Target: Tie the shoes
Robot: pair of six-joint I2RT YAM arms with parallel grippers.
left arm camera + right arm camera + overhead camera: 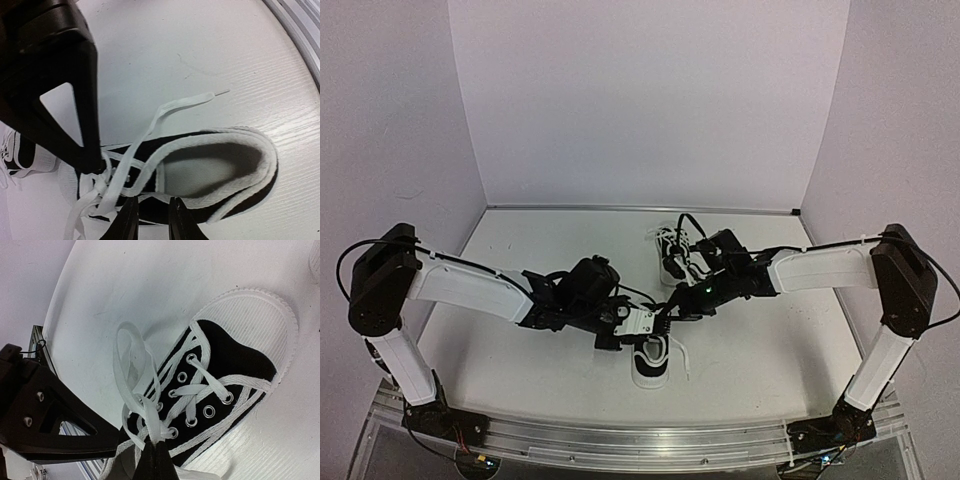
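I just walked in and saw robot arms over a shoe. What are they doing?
Two robot arms are working on tying a black sneaker. The right gripper is pinched shut on a white lace loop. The left gripper sits at the sneaker's side, jaws slightly apart; whether it grips is unclear. The second sneaker stands farther back.

The top external camera sits above and behind the arm bases point(430, 415). It faces down and forward over the whole table point(520, 330) from a distance. Each wrist camera works at close range: the left views the near sneaker point(220, 170) at its collar, the right its laces point(149, 415) and toe cap. All three views share this sneaker.
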